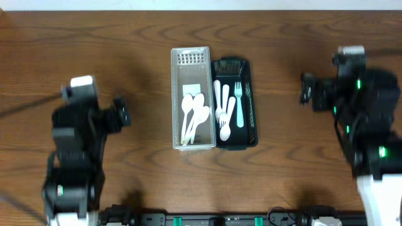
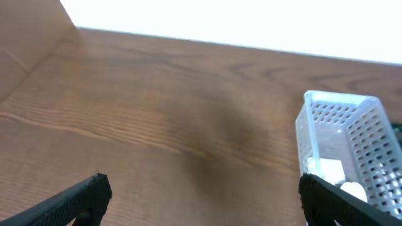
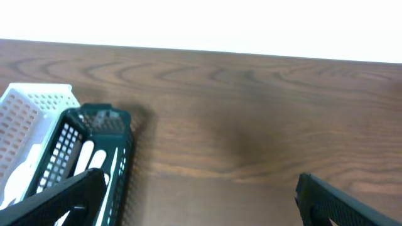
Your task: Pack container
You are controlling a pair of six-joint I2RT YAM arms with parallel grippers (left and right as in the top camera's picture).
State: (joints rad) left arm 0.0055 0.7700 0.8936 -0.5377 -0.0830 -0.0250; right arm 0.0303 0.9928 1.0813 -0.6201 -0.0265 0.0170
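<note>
The white basket [image 1: 194,58] sits in the middle of the brown table [image 1: 94,44]. White spoons [image 1: 191,116] lie inside it. The dark green basket [image 1: 252,94] is just beside it on the right. It holds other spoons [image 1: 224,116] and a pale fork [image 1: 239,103]. The left gripper [image 2: 204,188] is wide open, holds nothing, and is far off to the left. The right gripper [image 3: 201,183] is wide open and empty too, far off to the right.
</note>
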